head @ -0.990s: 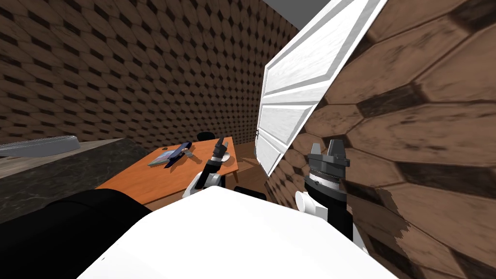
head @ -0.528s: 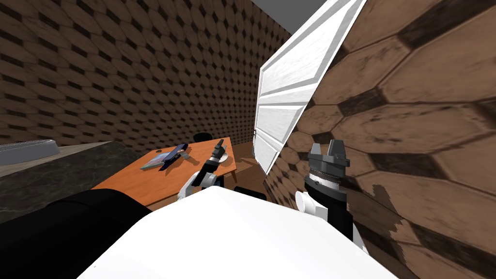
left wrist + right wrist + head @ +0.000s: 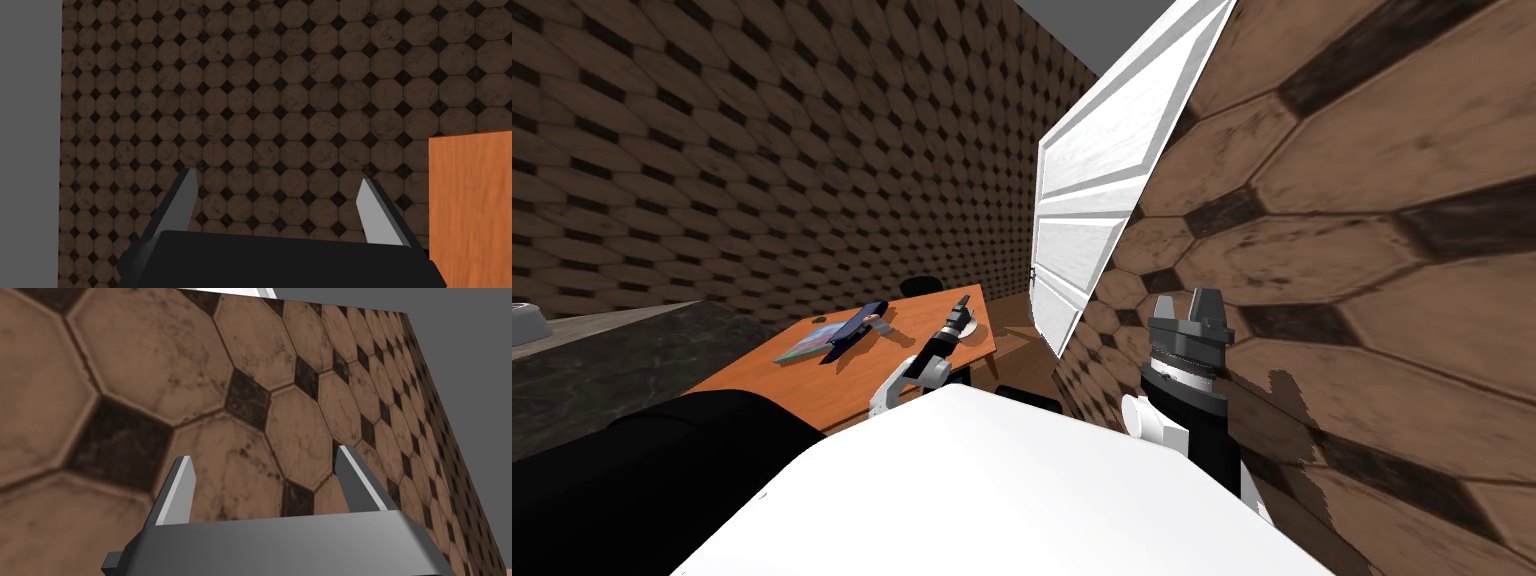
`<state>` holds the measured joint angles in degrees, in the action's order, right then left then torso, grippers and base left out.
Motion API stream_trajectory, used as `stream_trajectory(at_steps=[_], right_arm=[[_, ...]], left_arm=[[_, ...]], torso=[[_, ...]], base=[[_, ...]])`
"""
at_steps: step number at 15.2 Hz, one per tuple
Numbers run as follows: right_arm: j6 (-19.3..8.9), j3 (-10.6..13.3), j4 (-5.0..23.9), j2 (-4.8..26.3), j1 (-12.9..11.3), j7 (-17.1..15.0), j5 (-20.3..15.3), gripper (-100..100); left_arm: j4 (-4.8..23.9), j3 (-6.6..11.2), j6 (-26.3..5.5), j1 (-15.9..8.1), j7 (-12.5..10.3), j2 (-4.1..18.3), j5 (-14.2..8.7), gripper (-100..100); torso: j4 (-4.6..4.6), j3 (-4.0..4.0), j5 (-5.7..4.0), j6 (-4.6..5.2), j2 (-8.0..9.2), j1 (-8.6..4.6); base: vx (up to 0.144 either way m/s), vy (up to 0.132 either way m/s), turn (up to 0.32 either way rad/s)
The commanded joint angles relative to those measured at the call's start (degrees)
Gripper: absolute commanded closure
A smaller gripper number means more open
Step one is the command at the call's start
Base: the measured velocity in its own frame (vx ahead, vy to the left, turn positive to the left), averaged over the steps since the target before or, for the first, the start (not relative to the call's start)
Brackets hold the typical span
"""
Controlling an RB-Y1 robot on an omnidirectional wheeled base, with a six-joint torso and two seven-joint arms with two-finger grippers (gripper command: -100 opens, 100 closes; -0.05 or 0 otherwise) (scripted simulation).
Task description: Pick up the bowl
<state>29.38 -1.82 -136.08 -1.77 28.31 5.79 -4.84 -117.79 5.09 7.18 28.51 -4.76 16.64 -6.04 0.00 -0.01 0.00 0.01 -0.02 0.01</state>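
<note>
Dim, even light; walls splay wide toward the corners.

No text, labels, brands, numbers or signs can be read. The book (image 3: 810,343) lying flat on the orange counter (image 3: 842,385) has a blue-green cover, but it is too small to tell whether it carries any lettering.
</note>
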Motion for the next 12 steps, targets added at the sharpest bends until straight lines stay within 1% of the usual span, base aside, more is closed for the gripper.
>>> stream_trajectory(at_steps=[1, 2, 3, 4, 5, 6, 7, 8, 9, 10, 11, 12], right_arm=[[0.0, 0.0, 0.0, 0.0, 0.0, 0.0, 0.0, 0], [0.0, 0.0, 0.0, 0.0, 0.0, 0.0, 0.0, 0], [0.0, 0.0, 0.0, 0.0, 0.0, 0.0, 0.0, 0], [0.0, 0.0, 0.0, 0.0, 0.0, 0.0, 0.0, 0], [0.0, 0.0, 0.0, 0.0, 0.0, 0.0, 0.0, 0], [0.0, 0.0, 0.0, 0.0, 0.0, 0.0, 0.0, 0], [0.0, 0.0, 0.0, 0.0, 0.0, 0.0, 0.0, 0], [0.0, 0.0, 0.0, 0.0, 0.0, 0.0, 0.0, 0], [0.0, 0.0, 0.0, 0.0, 0.0, 0.0, 0.0, 0], [0.0, 0.0, 0.0, 0.0, 0.0, 0.0, 0.0, 0], [0.0, 0.0, 0.0, 0.0, 0.0, 0.0, 0.0, 0], [0.0, 0.0, 0.0, 0.0, 0.0, 0.0, 0.0, 0]], left_arm=[[1.1, 0.71, -2.3, 0.0, -0.3, 0.6, -1.0, -100], [2.4, 1.64, -4.0, 0.1, -0.7, 1.2, -2.3, -100], [2.4, 1.64, -4.5, 0.1, -0.7, 1.2, -2.3, -100], [3.8, 2.59, -5.8, 0.2, -1.1, 1.8, -3.7, -100], [3.8, 2.59, -6.8, 0.2, -1.1, 1.8, -3.7, -100], [5.2, 3.55, -8.4, 0.3, -1.5, 2.4, -5.0, -100], [5.2, 3.55, -9.0, 0.3, -1.5, 2.4, -5.0, -100], [6.7, 4.54, -10.6, 0.4, -1.9, 2.8, -6.4, -100], [6.7, 4.54, -11.4, 0.4, -1.9, 2.8, -6.4, -100], [8.1, 5.54, -12.8, 0.5, -2.3, 3.2, -7.8, -100], [8.1, 5.54, -13.7, 0.5, -2.3, 3.2, -7.8, -100], [8.1, 5.54, -13.7, 0.5, -2.3, 3.2, -7.8, -100]], torso=[[0.0, 0.0, 0.0, 0.0, 0.0, 0.0], [0.0, -0.01, 0.0, 0.0, -0.01, 0.0], [-0.01, -0.01, 0.01, 0.01, -0.02, 0.02], [-0.01, -0.01, 0.01, 0.0, -0.02, 0.02], [-0.01, -0.02, 0.01, 0.01, -0.04, 0.03], [-0.01, -0.02, 0.01, 0.0, -0.04, 0.03], [-0.01, -0.03, 0.01, 0.01, -0.05, 0.04], [-0.01, -0.03, 0.02, 0.0, -0.06, 0.04], [-0.02, -0.04, 0.01, 0.0, -0.07, 0.05], [-0.02, -0.04, 0.02, -0.01, -0.07, 0.06], [-0.02, -0.05, 0.02, 0.0, -0.08, 0.06], [-0.02, -0.05, 0.01, 0.0, -0.08, 0.06]], base=[[0.009, -0.003, -0.091], [0.012, -0.003, -0.133], [0.013, -0.001, -0.105], [0.015, -0.001, -0.122], [0.016, 0.001, -0.109], [0.018, 0.002, -0.158], [0.02, 0.006, -0.112], [0.025, 0.007, -0.118], [0.023, 0.009, -0.098], [0.026, 0.007, -0.114], [0.024, 0.006, -0.107], [0.014, 0.006, -0.046]])
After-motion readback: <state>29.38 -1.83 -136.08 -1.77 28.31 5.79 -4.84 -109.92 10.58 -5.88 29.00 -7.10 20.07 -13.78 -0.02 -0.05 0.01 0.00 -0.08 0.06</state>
